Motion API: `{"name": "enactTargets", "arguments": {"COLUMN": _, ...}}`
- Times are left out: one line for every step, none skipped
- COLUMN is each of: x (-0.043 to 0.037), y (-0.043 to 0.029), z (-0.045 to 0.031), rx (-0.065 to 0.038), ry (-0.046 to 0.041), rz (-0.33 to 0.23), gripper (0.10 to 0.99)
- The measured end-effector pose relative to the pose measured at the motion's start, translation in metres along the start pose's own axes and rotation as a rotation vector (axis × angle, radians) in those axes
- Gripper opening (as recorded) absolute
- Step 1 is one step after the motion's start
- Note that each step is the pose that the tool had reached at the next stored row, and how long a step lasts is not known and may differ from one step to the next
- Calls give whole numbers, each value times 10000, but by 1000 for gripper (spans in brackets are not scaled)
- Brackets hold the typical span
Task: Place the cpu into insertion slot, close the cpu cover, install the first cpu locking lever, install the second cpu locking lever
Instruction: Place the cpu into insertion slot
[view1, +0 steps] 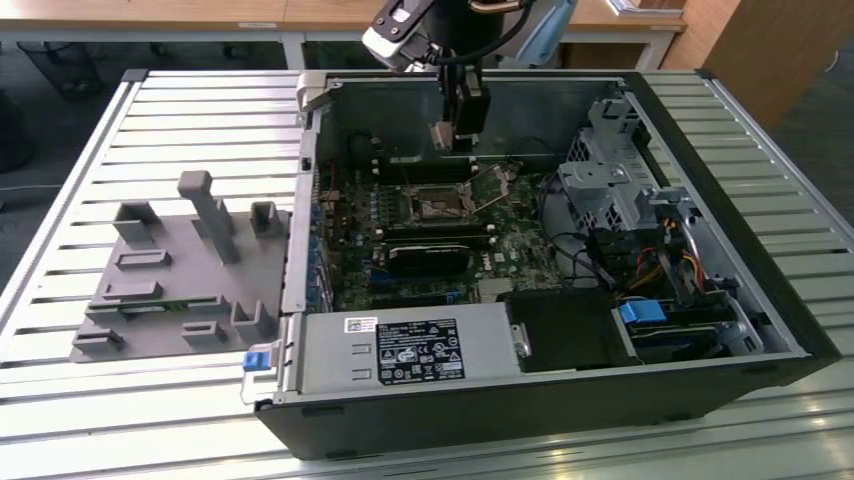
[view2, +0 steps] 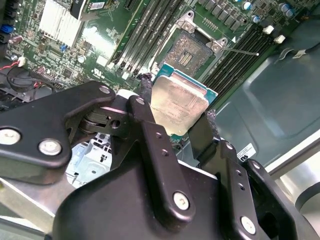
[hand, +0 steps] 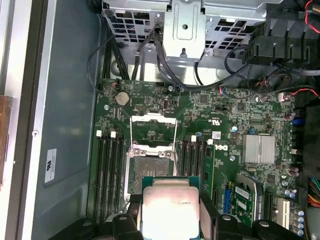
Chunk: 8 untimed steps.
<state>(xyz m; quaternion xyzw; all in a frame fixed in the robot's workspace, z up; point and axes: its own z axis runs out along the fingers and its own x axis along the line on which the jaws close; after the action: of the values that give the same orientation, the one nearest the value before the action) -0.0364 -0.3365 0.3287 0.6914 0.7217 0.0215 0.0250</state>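
My gripper (view1: 454, 128) hangs inside the open computer case, above its back part, shut on the cpu (view1: 439, 136). In both wrist views the cpu (hand: 170, 207) (view2: 177, 102) is a silver-topped square chip pinched at two opposite edges between black fingers (view2: 145, 97). The insertion slot (hand: 150, 170) (view2: 192, 52) (view1: 434, 207) lies bare on the green board, a short way beyond the chip and below it. The cpu cover (hand: 152, 119) is swung open past the slot, with thin wire levers (hand: 176, 135) raised beside it.
Black memory slots (hand: 110, 170) flank the socket. A finned heat sink (hand: 259, 149), cables (hand: 165, 60) and a metal drive cage (view1: 601, 190) stand nearby. The power supply (view1: 414, 350) fills the case front. A grey fixture plate (view1: 174, 270) lies on the slatted table at the exterior view's left.
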Motion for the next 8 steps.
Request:
{"name": "enactTargets", "arguments": {"x": 1, "y": 0, "z": 7, "rx": 0, "ry": 0, "rz": 0, "gripper": 541}}
{"name": "enactTargets", "arguments": {"x": 2, "y": -1, "z": 15, "rx": -1, "ry": 1, "rz": 0, "gripper": 541}}
{"name": "enactTargets", "arguments": {"x": 2, "y": -2, "z": 23, "rx": -1, "ry": 2, "rz": 0, "gripper": 541}}
{"name": "enactTargets", "arguments": {"x": 2, "y": -2, "z": 31, "rx": -1, "ry": 1, "rz": 1, "gripper": 541}}
{"name": "enactTargets", "arguments": {"x": 2, "y": -3, "z": 38, "rx": 0, "ry": 0, "rz": 0, "gripper": 541}}
{"name": "enactTargets", "arguments": {"x": 2, "y": -3, "z": 46, "rx": 0, "ry": 1, "rz": 0, "gripper": 541}}
{"name": "enactTargets", "arguments": {"x": 3, "y": -4, "z": 52, "rx": 0, "ry": 1, "rz": 0, "gripper": 541}}
{"name": "enactTargets", "arguments": {"x": 2, "y": -4, "z": 59, "rx": -1, "ry": 1, "rz": 0, "gripper": 541}}
